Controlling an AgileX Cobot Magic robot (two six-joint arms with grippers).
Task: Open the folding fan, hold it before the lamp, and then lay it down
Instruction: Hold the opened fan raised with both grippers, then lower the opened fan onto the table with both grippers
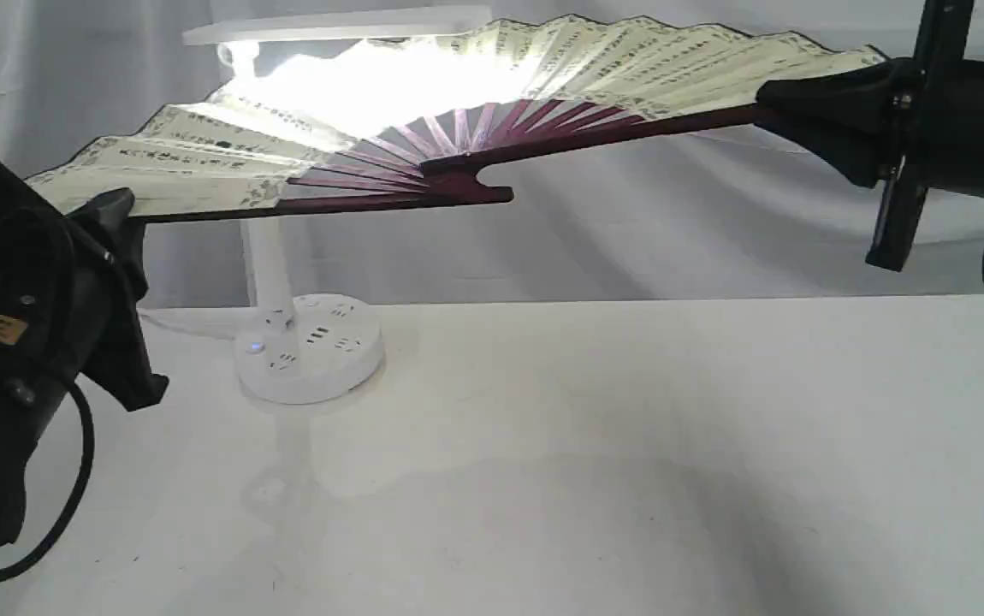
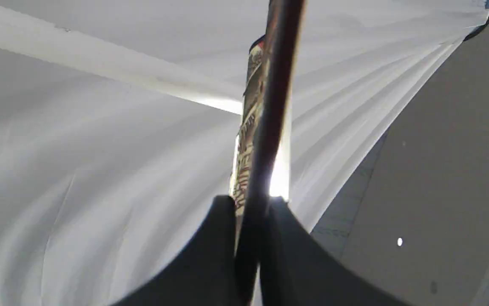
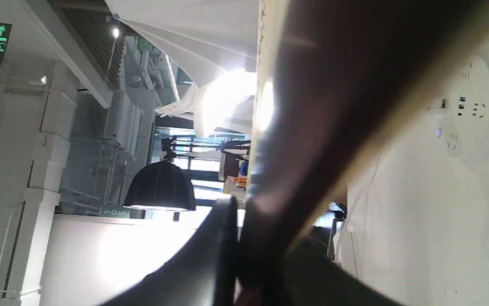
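Now the folding fan [image 1: 560,73] is spread fully open and held up in the air, well clear of the white table [image 1: 629,445]. Its cream leaf arches from left to right, and the maroon ribs meet at the pivot near the middle. The left gripper [image 1: 120,214] is clamped on the left guard at the outer end of the leaf. The right gripper [image 1: 779,98] is clamped on the right guard, which sits higher — the fan tilts up toward the right. In the left wrist view the dark fingers [image 2: 210,255] press on either side of the guard. In the right wrist view the guard likewise runs out from between the closed fingers [image 3: 210,255], blurred and close to the lens.

The lamp [image 1: 308,346] stands on the table toward the far left, on the far side of the fan. Its round base with sockets rests on the tabletop, its stem rises past the left guard, and its flat bar head shows just above the leaf's top edge. The lamp is lit — light glows through the paper left of the middle and washes out the script there. A pale cloth backdrop [image 1: 714,239] hangs beyond the table.
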